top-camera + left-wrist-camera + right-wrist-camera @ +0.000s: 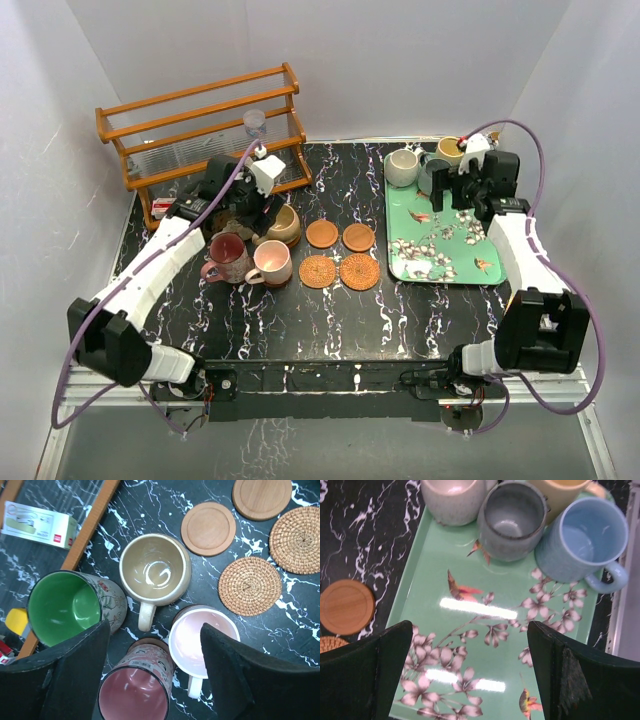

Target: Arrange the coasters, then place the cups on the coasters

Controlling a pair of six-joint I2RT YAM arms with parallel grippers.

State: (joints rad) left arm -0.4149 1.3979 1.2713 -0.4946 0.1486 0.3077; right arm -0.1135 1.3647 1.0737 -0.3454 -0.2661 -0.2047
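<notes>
Left wrist view: the left gripper [155, 630] hangs wide open, holding nothing, above the maroon ceramic mug [132, 695]. The pale pink ceramic mug [202, 640] crowds its right finger, so lowering could knock it.

Top external: mounted high behind the arm bases [215, 382], tilted down and forward, covering the whole bench [300, 320].
Left wrist: close in, facing straight down between its fingers [65, 675] onto four mugs [155, 570]. The wicker coasters [250, 586] and wood coasters [208, 528] at its upper right also show mid-bench from the top.
Right wrist: close, looking down on the green tray [435, 565]. One wood coaster [346, 606] sits at its left edge.
</notes>
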